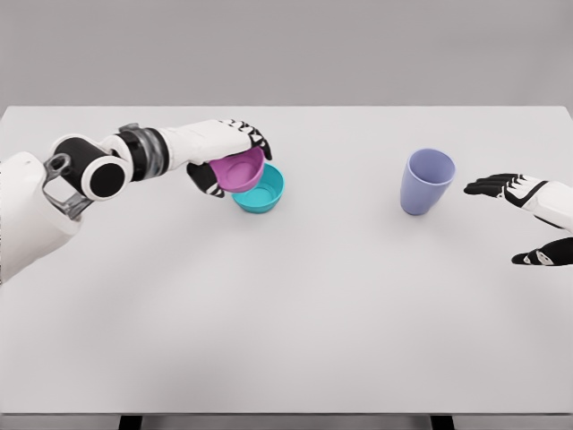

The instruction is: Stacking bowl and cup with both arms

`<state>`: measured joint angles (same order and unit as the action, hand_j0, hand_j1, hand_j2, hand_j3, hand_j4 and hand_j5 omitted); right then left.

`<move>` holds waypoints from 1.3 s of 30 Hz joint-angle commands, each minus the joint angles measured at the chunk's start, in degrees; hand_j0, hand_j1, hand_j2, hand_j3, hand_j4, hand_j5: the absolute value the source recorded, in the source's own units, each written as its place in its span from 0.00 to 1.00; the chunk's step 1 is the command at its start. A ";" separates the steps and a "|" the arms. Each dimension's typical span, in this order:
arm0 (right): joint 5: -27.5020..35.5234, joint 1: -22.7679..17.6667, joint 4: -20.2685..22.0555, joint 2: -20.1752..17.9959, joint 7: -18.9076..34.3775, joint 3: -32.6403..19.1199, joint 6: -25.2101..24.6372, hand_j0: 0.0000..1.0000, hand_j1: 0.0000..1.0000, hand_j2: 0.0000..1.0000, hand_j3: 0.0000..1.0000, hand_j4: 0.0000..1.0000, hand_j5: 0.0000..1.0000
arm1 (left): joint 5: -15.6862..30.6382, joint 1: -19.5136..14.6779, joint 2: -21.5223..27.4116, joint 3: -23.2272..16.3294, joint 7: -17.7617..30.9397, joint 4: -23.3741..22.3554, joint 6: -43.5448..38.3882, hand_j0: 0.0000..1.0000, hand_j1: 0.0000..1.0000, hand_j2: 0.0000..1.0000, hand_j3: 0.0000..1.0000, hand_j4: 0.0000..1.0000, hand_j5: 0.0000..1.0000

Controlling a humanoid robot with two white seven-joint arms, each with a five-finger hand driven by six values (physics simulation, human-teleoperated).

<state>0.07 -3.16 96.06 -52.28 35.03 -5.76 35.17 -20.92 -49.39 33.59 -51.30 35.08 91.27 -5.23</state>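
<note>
Pink bowl: gripped by left hand, tilted, mouth facing right, overlapping the teal bowl rim; contact probably made, partly hidden. Cup: upright on table, near right hand, apart. Right hand open, wrist cut off at frame edge.

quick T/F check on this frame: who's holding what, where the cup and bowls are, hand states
1. The left robot hand grips the purple bowl. True.
2. The purple bowl sits flat on the table. False: it is tilted, over the teal bowl.
3. The right robot hand holds the cup. False: it is open, apart from the cup.
4. The cup stands upright. True.
5. The cup is already inside a bowl. False: it stands alone on the table.
</note>
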 commanded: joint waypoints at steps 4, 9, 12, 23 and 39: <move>0.46 -0.18 0.26 -0.45 -0.03 0.31 -0.17 1.00 1.00 1.00 1.00 1.00 1.00 | -0.44 0.00 -1.42 -1.08 -0.08 -0.39 0.05 0.59 0.59 0.59 0.59 0.59 0.59; 0.46 0.00 0.18 -0.10 -0.03 0.23 -0.17 1.00 1.00 1.00 1.00 1.00 1.00 | -0.53 -0.44 -2.47 -1.87 -0.08 -2.14 0.13 0.60 0.60 0.60 0.60 0.60 0.60; 0.46 0.00 0.00 -0.28 -0.03 0.23 -0.17 1.00 1.00 1.00 1.00 1.00 1.00 | -0.96 -0.53 -3.44 -1.96 -0.08 -3.55 0.13 0.60 0.60 0.60 0.60 0.60 0.60; 0.46 0.00 0.09 -0.19 -0.03 0.23 -0.17 1.00 1.00 1.00 1.00 1.00 1.00 | -2.02 -0.97 -6.25 -1.96 -0.08 -7.15 0.66 0.60 0.60 0.60 0.60 0.60 0.60; -5.34 22.22 0.00 -8.89 -0.03 13.04 -0.17 1.00 1.00 1.00 1.00 1.00 1.00 | -1.93 -0.88 -6.34 -2.14 -0.08 -6.27 0.75 1.00 1.00 1.00 1.00 1.00 1.00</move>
<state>-5.59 22.89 96.08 -59.54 35.03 1.91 35.14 -22.93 -50.28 27.23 -53.44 35.03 84.86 -4.55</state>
